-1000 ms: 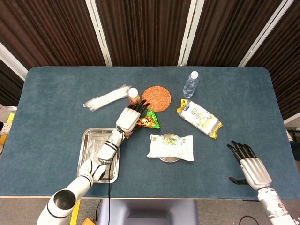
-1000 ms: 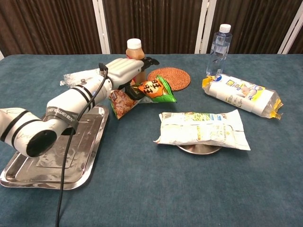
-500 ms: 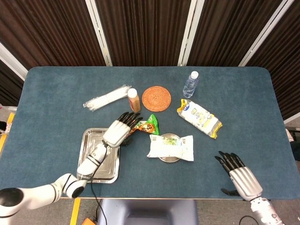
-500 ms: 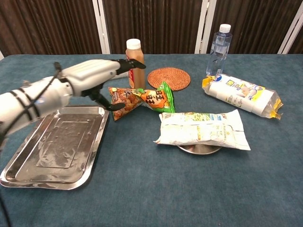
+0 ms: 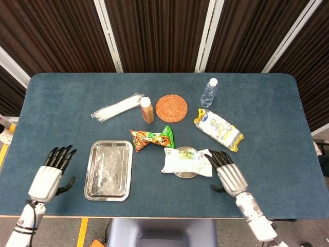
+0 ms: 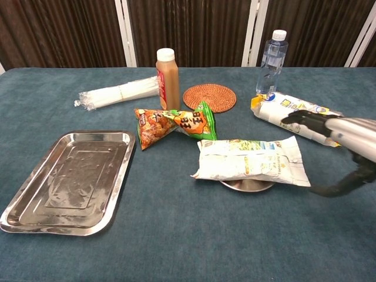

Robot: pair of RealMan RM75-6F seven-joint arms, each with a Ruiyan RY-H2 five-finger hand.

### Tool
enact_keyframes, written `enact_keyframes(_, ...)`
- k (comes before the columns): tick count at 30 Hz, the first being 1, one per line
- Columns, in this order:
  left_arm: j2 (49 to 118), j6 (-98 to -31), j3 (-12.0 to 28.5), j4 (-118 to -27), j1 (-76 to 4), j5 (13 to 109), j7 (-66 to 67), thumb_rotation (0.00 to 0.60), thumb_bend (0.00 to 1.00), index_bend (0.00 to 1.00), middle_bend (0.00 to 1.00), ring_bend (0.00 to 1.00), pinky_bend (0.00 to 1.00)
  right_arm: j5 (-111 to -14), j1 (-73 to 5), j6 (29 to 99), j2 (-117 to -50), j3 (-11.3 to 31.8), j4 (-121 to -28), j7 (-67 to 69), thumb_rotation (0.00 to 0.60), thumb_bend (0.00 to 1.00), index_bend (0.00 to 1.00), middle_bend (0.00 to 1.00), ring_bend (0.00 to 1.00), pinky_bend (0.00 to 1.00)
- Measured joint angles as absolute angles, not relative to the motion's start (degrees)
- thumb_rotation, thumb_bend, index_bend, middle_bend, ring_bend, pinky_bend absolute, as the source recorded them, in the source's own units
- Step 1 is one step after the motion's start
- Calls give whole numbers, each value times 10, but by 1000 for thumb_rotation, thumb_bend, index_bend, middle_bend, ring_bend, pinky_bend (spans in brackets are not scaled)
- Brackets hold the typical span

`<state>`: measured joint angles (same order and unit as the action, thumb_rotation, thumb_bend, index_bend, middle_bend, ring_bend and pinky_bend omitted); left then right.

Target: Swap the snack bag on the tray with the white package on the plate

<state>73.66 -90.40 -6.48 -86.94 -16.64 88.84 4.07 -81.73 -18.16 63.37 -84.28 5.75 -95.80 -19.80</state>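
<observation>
The orange and green snack bag [image 5: 152, 138] [image 6: 174, 124] lies on the table between the steel tray [image 5: 108, 170] [image 6: 73, 180] and the plate [image 5: 186, 173] [image 6: 247, 185]. The white package [image 5: 185, 161] [image 6: 251, 160] rests on top of the plate. Nothing lies in the tray. My right hand [image 5: 229, 173] [image 6: 341, 136] hovers open just right of the white package, fingers spread toward it. Just to the left of the tray, my left hand [image 5: 51, 174] is open over the table; the chest view does not show it.
A brown drink bottle [image 5: 147, 109], a woven coaster [image 5: 171, 107], a water bottle [image 5: 209, 92], a wrapped bundle of straws [image 5: 117, 107] and a yellow-edged snack pack [image 5: 218, 129] lie across the back half of the table.
My left hand let go of the snack bag and drew back to the left front, past the tray. My right hand moved left toward the white package.
</observation>
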Motion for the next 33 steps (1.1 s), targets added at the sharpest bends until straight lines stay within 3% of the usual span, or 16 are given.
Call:
enact_keyframes(4, 737, -944, -71, -787, -111, 894, -28, 600, 342, 0, 0, 0, 31, -737, -225, 603, -905, 93, -938, -278, 600, 356, 106, 55, 0, 105)
enact_keyframes(13, 723, -951, -54, -767, -89, 896, -63, 600, 343, 0, 0, 0, 31, -582, -306, 575, -998, 135, -888, -400, 600, 376, 255, 166, 49, 224)
enact_keyframes(19, 718, -937, -44, -767, -84, 900, -68, 600, 341, 0, 0, 0, 31, -559, -336, 586, -1034, 140, -847, -420, 600, 452, 636, 512, 455, 592)
enact_keyframes(22, 716, -932, -40, -766, -83, 900, -73, 600, 341, 0, 0, 0, 31, -560, -343, 601, -1046, 136, -833, -425, 600, 471, 737, 590, 554, 682)
enact_keyframes(33, 717, -921, -26, -766, -78, 902, -72, 600, 342, 0, 0, 0, 30, -649, -334, 650, -1018, 120, -895, -360, 600, 478, 755, 606, 604, 716)
